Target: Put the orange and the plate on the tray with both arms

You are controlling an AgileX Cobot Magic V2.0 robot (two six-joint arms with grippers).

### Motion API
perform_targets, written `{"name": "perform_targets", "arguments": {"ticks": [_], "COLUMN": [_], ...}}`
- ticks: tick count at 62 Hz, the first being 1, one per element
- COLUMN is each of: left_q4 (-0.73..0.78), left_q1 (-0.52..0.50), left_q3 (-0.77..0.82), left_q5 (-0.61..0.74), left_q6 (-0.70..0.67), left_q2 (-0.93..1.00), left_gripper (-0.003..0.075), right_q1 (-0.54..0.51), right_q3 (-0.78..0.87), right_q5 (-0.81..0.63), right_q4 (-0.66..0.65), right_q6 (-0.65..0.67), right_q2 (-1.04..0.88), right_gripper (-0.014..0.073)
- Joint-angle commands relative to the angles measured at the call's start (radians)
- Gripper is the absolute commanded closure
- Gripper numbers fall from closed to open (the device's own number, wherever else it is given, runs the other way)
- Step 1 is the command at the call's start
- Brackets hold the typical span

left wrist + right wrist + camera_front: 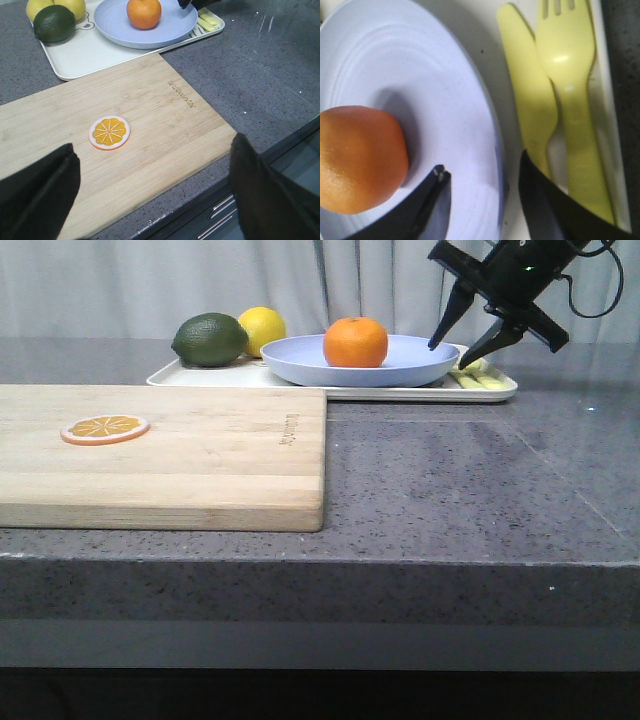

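- Front view had the round bright-orange orange [355, 342] sitting in the pale lavender plastic plate [400, 368], already on the cream rectangular tray [200, 376]
- right gripper [468, 348] was spread wide, straddling the plate rim, gripping nothing
- left gripper [150, 190] was spread too, over the wooden cutting board [160, 125], so the job looked basically done

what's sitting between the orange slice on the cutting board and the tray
Nothing. In the left wrist view, only bare board runs from the slice to the tray, whose near rim borders the board's far edge.
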State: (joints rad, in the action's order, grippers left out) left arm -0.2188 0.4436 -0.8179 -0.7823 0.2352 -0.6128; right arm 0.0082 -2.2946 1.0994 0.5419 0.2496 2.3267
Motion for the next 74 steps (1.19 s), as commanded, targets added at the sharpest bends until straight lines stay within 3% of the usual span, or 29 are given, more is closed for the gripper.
{"name": "perform_targets", "arguments": {"ticks": [1, 15, 33, 60, 74], "left_q4": [-0.013, -0.013, -0.013, -0.013, -0.013], "left_q1": [-0.002, -0.002, -0.002, -0.004, -0.004], "left_q3": [-0.025, -0.025, -0.025, -0.025, -0.025], "left_q5": [0.075, 0.075, 0.075, 0.075, 0.075], "left_q6": [0.001, 0.001, 0.001, 0.001, 0.001], "left_q2": [-0.008, -0.008, -0.008, -0.008, -0.008], "left_gripper": [0.0134, 0.0134, 0.0134, 0.0134, 0.0134], "right_q1": [-0.002, -0.005, 0.001, 0.115, 0.115], "right_q3": [-0.034, -0.034, -0.034, -0.027, 0.177], "right_q5": [-0.031, 0.037, 0.141, 0.208, 0.164], "right_q4": [0.041, -0.014, -0.105, -0.313, -0.315], "right_q6": [0.003, -0.01, -0.163, -0.21, -0.276], "right_q2": [-0.079, -0.144, -0.319, -0.577, -0.753], "right_gripper": [0.0118, 0.0105, 0.0105, 0.0105, 0.0105]}}
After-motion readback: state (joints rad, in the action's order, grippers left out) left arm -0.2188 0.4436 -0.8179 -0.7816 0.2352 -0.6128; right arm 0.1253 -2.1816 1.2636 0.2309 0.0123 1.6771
